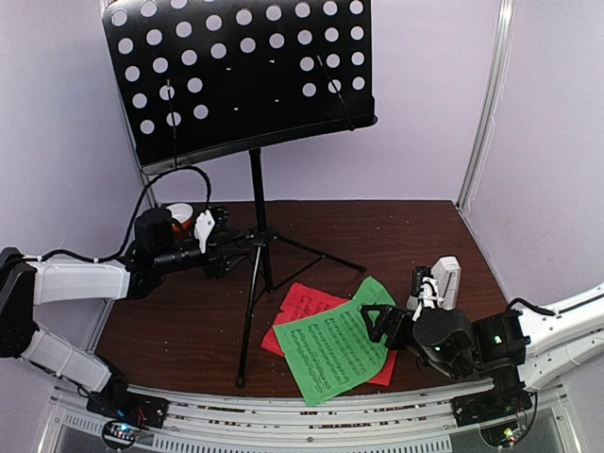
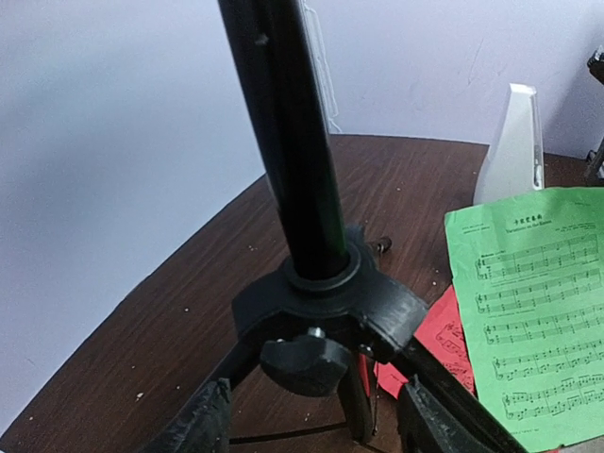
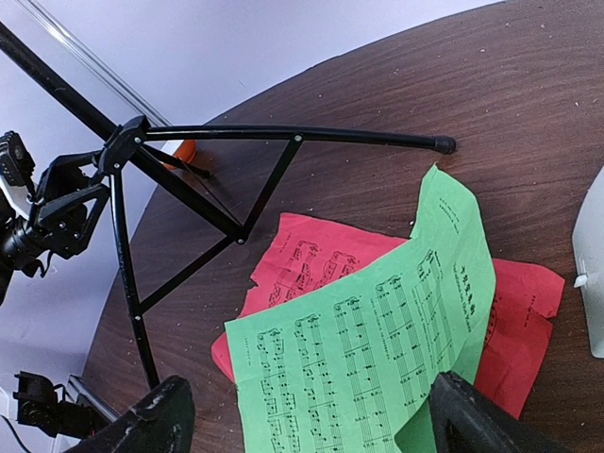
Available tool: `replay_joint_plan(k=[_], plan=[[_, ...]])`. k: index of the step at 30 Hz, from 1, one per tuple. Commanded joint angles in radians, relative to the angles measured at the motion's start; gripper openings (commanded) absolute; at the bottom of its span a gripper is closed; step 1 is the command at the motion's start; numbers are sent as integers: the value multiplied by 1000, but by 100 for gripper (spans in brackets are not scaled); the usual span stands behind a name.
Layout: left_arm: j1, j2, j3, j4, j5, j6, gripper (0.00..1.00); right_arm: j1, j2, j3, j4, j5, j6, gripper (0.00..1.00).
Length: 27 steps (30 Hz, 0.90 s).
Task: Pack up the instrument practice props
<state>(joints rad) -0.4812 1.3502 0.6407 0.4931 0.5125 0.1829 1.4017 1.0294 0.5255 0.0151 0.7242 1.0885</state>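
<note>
The title on the green page (image 3: 377,349) is too small to read; the red page (image 3: 311,260) lies half hidden beneath. The left gripper (image 2: 316,408) gapes astride the music stand (image 2: 293,151); the right gripper (image 3: 316,401) gapes empty.

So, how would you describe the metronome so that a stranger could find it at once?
Find the tall black music stand on the brown table, then the green sheet lying by its legs. Just beyond that sheet's right edge stands the metronome: a white pyramid, upright, whereas its neighbours, this sheet and a red sheet, are thin paper.
</note>
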Motion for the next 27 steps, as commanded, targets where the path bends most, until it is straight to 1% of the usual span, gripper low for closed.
replay_joint_plan(k=[1,4,6,10,12,16,19,24,27], plan=[[9,8,34,99,55,18,60,-4,-17,-2,-29,7,19,88],[8,1,9,147,30,5,57,-3,-19,-5,-28,10,27,88],[9,-8,7,148,9,9,55,-4,-16,-7,-26,12,32,89],[9,-12,6,153,25,13,51,-3,1,-7,-16,5,37,88],[10,2,22,130,53,18,49,-3,12,-2,-13,1,36,88],[9,32,65,83,92,20,41,-3,36,17,-15,-9,28,88],[9,36,72,74,99,19,37,-4,48,29,-18,-12,27,88],[10,52,99,35,100,12,27,-3,55,30,-13,-17,26,88],[9,63,112,12,100,8,26,-4,53,30,-11,-20,27,88]])
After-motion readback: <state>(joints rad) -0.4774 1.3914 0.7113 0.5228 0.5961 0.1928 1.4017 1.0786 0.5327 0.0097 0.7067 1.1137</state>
